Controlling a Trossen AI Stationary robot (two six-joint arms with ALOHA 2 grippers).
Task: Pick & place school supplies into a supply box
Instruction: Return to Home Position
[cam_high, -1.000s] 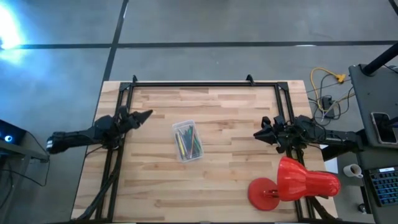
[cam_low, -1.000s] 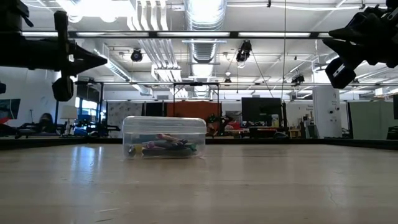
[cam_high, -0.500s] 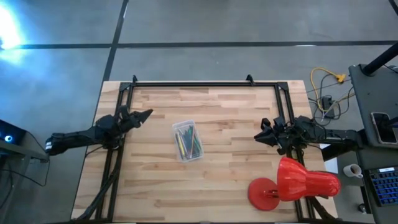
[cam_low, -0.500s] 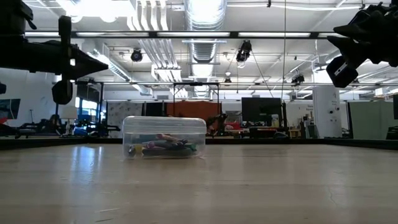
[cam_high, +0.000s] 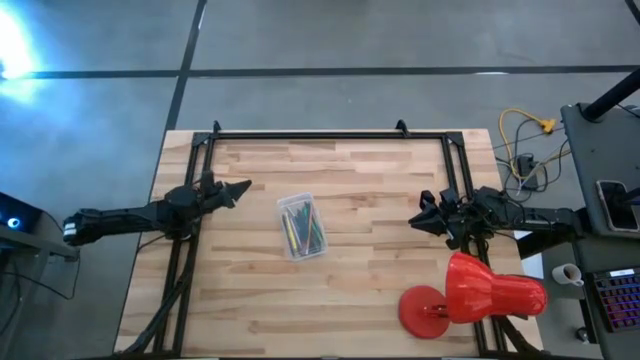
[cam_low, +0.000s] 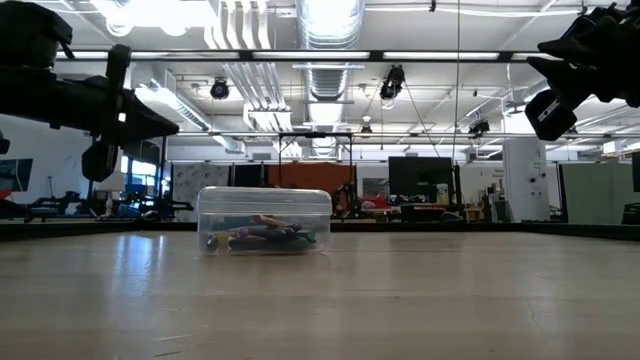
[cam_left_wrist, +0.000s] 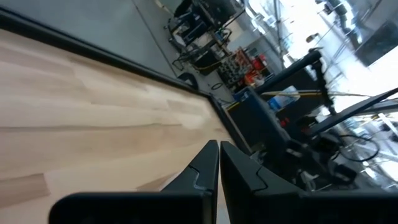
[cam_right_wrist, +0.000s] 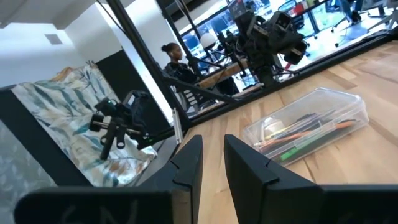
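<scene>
The supply box (cam_high: 301, 226) lay near the middle of the table (cam_high: 380, 290), between my two arms and well apart from both, its lid down. Through its clear walls the school supplies (cam_right_wrist: 297, 139) showed as a mixed bundle of thin sticks, green, orange and dark. I could not count them, and I could not make out any scissors among them. From table height the box's lower part (cam_low: 264, 238) showed a low tangle of colours, nothing sharper.

My left pincer (cam_high: 240, 186) hung at the table's left side, pointing inward toward the box. From its own wrist its fingers (cam_left_wrist: 210, 163) lay together with only a hairline between them, holding nothing; that view caught bare wood and room clutter, and no box.

My right pincer (cam_high: 412, 219) hung at the table's right side, also pointing inward. Its fingers (cam_right_wrist: 188, 163) stood a little apart, with nothing between them, and the box lay beyond them on the wood.

In the low view both arms were dark shapes cut off by the picture's edges. The red lamp (cam_high: 470, 295) hid part of the frame beside my right arm. A person (cam_right_wrist: 174, 59) sat far behind, mostly hidden by equipment.
</scene>
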